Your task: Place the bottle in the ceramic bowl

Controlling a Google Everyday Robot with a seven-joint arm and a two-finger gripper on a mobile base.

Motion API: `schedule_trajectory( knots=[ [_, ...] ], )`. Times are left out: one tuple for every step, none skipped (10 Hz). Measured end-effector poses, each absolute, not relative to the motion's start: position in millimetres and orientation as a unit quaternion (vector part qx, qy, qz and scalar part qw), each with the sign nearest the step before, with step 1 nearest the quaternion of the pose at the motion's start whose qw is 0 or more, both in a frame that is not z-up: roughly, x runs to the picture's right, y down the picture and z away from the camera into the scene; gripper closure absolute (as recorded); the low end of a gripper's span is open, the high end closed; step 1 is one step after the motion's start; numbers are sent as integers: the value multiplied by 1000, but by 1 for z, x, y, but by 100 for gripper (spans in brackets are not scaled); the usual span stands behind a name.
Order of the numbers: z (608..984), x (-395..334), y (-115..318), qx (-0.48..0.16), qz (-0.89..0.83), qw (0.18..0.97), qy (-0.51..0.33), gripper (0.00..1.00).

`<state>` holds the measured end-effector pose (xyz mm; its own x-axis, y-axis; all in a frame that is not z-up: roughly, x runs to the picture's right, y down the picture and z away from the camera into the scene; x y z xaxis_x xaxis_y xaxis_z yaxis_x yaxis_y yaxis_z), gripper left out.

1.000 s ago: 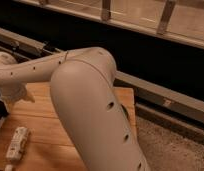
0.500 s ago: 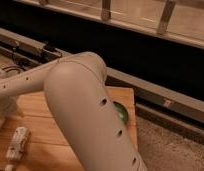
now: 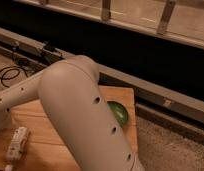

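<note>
The small white oblong bottle (image 3: 16, 143) lies flat on the wooden tabletop (image 3: 45, 150), well apart from the glossy green ceramic bowl (image 3: 120, 114). I judge it light, stiff and a little slippery, so I would take it across its narrow middle. My gripper is beyond the left edge, so I cannot tell whether its jaws are released or clenched.

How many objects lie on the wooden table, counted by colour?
White: 1, the bottle
Green: 1, the ceramic bowl, half hidden by the arm
Total: 2
The gripper is not in view; the arm leaves the picture at the left edge.
</note>
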<state>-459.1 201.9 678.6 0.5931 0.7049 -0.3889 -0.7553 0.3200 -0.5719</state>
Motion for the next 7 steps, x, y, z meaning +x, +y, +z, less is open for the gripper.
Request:
schedule_trajectory(
  knots=[
    [679, -459, 202, -371, 450, 812, 34, 35],
    [678, -461, 203, -372, 449, 812, 34, 35],
    [678, -460, 203, -375, 451, 809, 37, 35],
    [683, -457, 205, -379, 456, 804, 42, 35],
    [693, -451, 210, -386, 466, 795, 47, 35],
    [704, -441, 218, -391, 482, 782, 57, 35],
    [712, -431, 224, -395, 496, 770, 64, 35]
  ],
)
